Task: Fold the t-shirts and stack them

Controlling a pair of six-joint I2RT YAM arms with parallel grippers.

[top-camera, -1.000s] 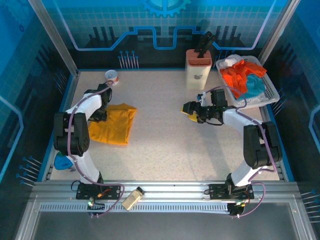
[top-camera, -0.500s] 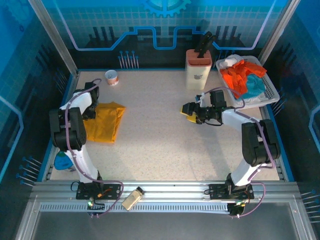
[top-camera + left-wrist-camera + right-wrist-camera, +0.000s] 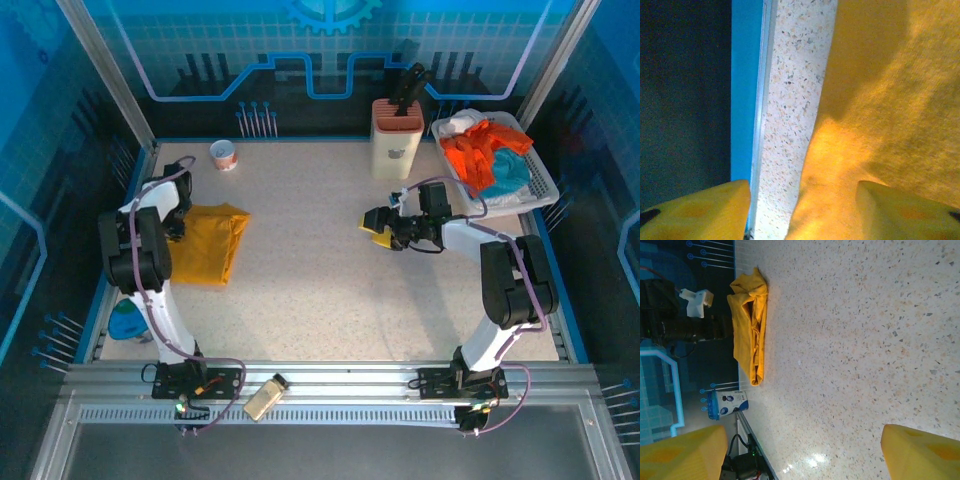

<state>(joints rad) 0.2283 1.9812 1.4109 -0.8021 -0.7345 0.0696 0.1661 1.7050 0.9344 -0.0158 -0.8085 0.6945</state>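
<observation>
Left pincer [image 3: 800, 220] gaped over the edge of the yellow shirt [image 3: 890, 100], beside the worktop [image 3: 790, 100] and its blue rim [image 3: 745, 90]. Right pincer [image 3: 802, 455] gaped above bare, roomy worktop, its camera catching that shirt folded narrow. Overhead, an orange shirt [image 3: 475, 150] and a teal shirt [image 3: 512, 168] lay in a far-right basket [image 3: 543, 182].

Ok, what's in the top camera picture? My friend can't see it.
A folded yellow t-shirt lies near the table's left edge by the left gripper. The right gripper hangs open mid-table; a white basket holds orange and teal shirts.
</observation>
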